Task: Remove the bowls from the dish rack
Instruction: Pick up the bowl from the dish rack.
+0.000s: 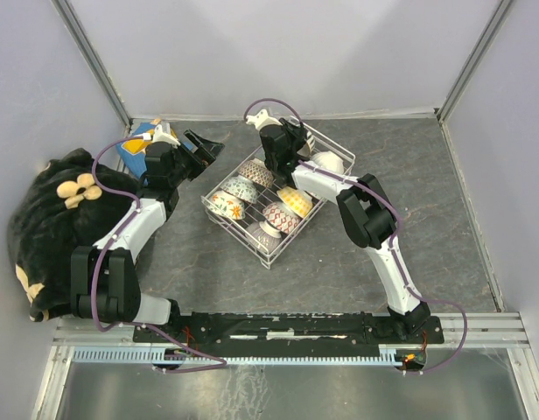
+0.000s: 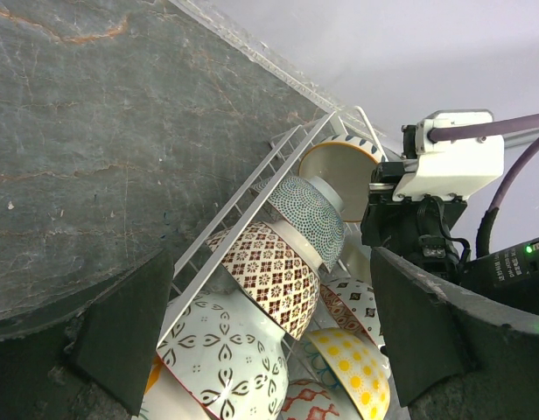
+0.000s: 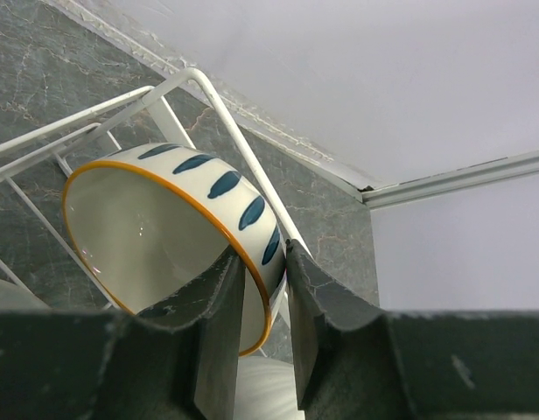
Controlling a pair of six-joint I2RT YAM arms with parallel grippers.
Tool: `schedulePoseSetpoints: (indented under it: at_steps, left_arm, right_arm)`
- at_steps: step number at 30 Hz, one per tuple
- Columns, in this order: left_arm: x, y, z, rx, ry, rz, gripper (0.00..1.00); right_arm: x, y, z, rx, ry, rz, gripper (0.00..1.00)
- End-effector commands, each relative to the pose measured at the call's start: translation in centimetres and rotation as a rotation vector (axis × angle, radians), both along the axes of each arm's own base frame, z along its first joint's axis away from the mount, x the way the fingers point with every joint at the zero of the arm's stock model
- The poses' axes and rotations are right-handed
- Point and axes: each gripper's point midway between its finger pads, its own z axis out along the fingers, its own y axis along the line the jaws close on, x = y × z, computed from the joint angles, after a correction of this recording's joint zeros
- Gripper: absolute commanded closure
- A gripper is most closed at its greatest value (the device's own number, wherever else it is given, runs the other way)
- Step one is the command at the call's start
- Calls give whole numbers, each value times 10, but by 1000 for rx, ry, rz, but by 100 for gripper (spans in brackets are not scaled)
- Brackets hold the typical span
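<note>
The white wire dish rack (image 1: 268, 258) stands mid-table and holds several patterned bowls on edge. My right gripper (image 1: 290, 147) is at the rack's far end, shut on the rim of a white bowl with an orange rim and blue dashes (image 3: 164, 223); one finger is inside it and one outside (image 3: 268, 262). That bowl also shows in the left wrist view (image 2: 339, 171). My left gripper (image 1: 208, 147) is open and empty just left of the rack (image 2: 252, 188), facing a teal dotted bowl (image 2: 309, 210), a brown-patterned bowl (image 2: 269, 271) and a yellow dotted bowl (image 2: 357, 367).
A black plush heap with cream flowers (image 1: 51, 219) lies at the far left beside the left arm. A blue and yellow object (image 1: 140, 140) sits behind the left wrist. Grey walls close the table at the back and sides.
</note>
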Motion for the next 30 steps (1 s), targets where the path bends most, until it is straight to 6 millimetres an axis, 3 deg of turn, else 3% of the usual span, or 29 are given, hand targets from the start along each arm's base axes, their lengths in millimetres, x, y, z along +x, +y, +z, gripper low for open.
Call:
schedulePoseSetpoints:
  at_steps: [1, 11, 17, 30]
  left_arm:
    - [1, -8, 11, -28, -41, -32, 1]
    - [2, -9, 10, -32, -40, -33, 1]
    - [2, -9, 10, -33, -40, -34, 1]
    - [1, -9, 9, -34, -37, -36, 1]
  right_arm:
    - [9, -4, 26, 75, -79, -39, 67]
    - [11, -10, 28, 86, -90, -62, 66]
    - [10, -12, 32, 88, -105, -77, 60]
    - [14, -17, 30, 101, -99, -82, 61]
